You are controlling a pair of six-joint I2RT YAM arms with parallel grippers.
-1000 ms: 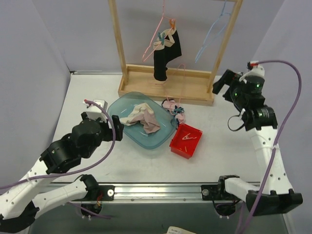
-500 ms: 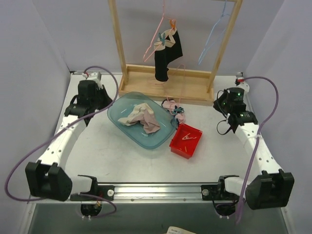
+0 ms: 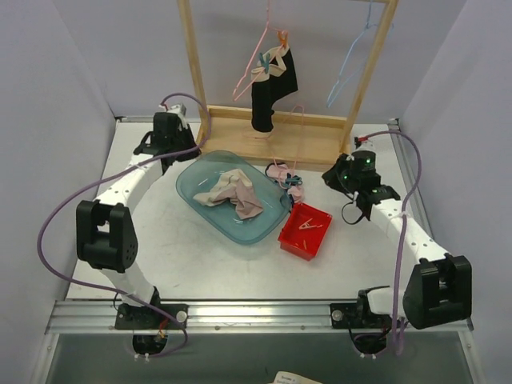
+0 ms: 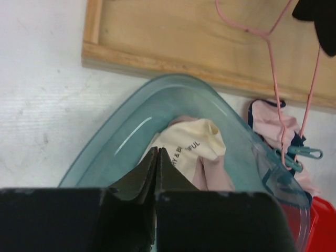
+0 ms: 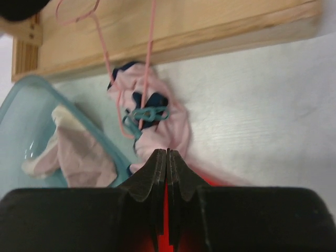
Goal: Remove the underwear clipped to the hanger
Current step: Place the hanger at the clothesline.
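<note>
1. We see the black briefs [image 3: 274,90] with the beige waistband hanging from a pink hanger [image 3: 250,70] on the wooden rack [image 3: 194,80], at 12 o'clock on the table [image 3: 160,256]. An orange clothespin [image 3: 282,37] sits at their upper edge.
2. A blue hanger [image 3: 346,68] hangs on the same rack, at 3 o'clock from the black pair.
3. The teal basin [image 3: 188,180] sits near the middle of the table, at 6 o'clock from the rack's base. It holds a heap of pale briefs [image 3: 236,194], cream and pale pink (the left wrist view shows dark lettering on one cream fold).
4. The dark-trimmed pink briefs [image 5: 164,126] lie on the table just beside the basin's rim, at about 2 o'clock from its middle. The wire of a second pink hanger [image 5: 150,52] runs down onto them, and teal clothespins [image 5: 149,113] rest on top.
5. A red tray [image 3: 306,232] stands just beside the basin at 4 o'clock, with a few pins inside that are too small for us to count.
6. The left gripper [image 4: 157,160] hovers at the basin's 10 o'clock edge, pointing in over the heap. Its fingers are pressed together with nothing between them.
7. The right gripper [image 5: 167,160] is at 3 o'clock from the dark-trimmed pair and points toward them. Its fingers are likewise closed on nothing, and the tray's red shows just beneath its tips.
</note>
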